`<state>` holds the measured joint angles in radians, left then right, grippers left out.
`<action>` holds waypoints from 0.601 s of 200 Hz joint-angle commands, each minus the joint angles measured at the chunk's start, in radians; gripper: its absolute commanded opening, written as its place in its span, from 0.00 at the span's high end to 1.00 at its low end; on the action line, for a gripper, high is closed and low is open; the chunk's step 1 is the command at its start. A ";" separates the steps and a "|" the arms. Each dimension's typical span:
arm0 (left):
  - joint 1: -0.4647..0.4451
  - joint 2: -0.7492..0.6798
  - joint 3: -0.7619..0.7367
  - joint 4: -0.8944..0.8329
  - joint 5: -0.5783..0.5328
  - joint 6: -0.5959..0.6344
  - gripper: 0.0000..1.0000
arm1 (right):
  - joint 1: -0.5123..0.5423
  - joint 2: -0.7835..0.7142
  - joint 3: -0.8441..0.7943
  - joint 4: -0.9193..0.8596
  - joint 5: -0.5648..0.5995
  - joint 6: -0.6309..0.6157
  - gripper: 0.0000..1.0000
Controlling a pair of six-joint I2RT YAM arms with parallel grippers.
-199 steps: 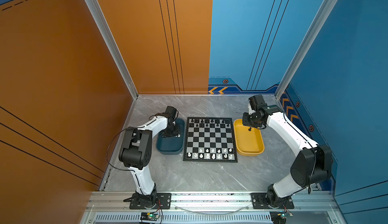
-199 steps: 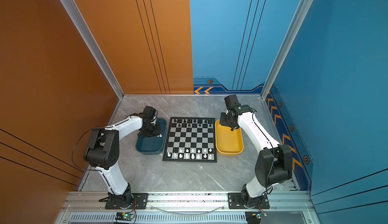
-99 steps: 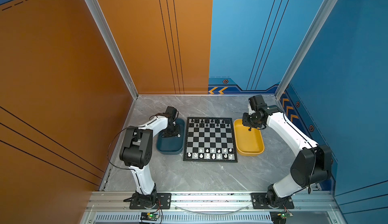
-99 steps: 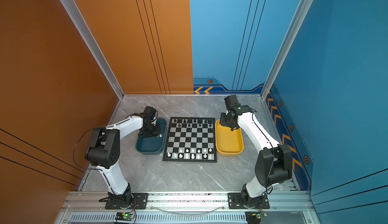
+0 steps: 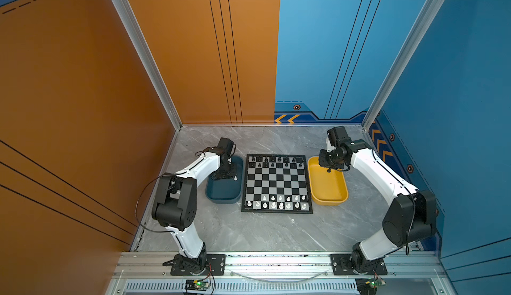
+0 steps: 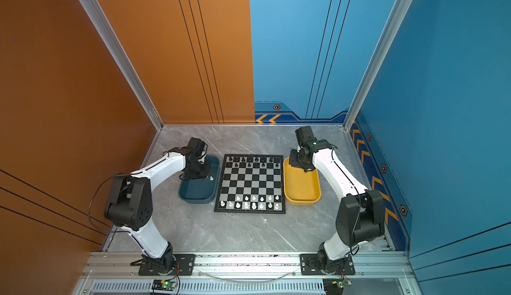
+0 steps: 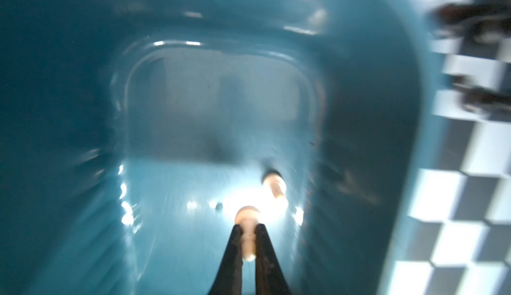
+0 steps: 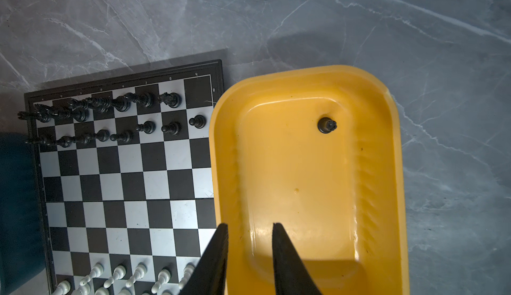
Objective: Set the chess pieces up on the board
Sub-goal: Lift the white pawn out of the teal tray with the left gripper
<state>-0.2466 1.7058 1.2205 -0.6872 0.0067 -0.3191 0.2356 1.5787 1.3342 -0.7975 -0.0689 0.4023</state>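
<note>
The board (image 5: 276,183) (image 6: 250,184) lies mid-table, with black chess pieces (image 5: 272,161) on its two far rows and white ones (image 5: 280,202) on the two near rows. My left gripper (image 7: 248,226) (image 5: 225,172) is down in the dark blue tray (image 5: 221,194), shut on a white piece (image 7: 247,216). A second white piece (image 7: 273,187) (image 5: 235,178) lies loose just ahead of it. My right gripper (image 8: 250,226) (image 5: 326,165) hangs open and empty above the yellow tray (image 8: 304,185) (image 5: 327,194). One black piece (image 8: 327,125) (image 5: 329,171) stands in that tray.
The two trays flank the board, blue to its left and yellow to its right. Orange and blue walls close in the grey marble table (image 5: 262,232) on three sides. A metal rail (image 5: 276,260) with both arm bases runs along the front edge.
My left gripper has shut on the white piece in the blue tray. The right gripper's jaws have narrowed a little. The left arm has risen slightly; the right arm has barely shifted.
</note>
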 commanded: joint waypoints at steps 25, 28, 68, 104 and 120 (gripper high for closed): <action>-0.086 -0.118 0.040 -0.112 -0.010 0.054 1.00 | 0.008 -0.054 -0.049 0.027 -0.016 0.024 0.70; -0.095 -0.120 0.042 -0.118 -0.010 0.056 1.00 | 0.009 -0.055 -0.051 0.027 -0.016 0.025 0.70; -0.230 -0.115 0.068 -0.159 -0.012 0.083 0.97 | 0.031 -0.070 -0.070 0.028 -0.008 0.032 0.71; -0.304 -0.082 0.050 -0.159 -0.017 0.073 0.96 | 0.052 -0.086 -0.083 0.028 0.003 0.036 0.71; -0.329 -0.063 0.044 -0.159 -0.012 0.066 0.96 | 0.060 -0.089 -0.087 0.028 0.007 0.039 0.71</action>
<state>-0.5507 1.6081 1.2648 -0.8093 0.0032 -0.2543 0.2829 1.5208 1.2636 -0.7780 -0.0761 0.4236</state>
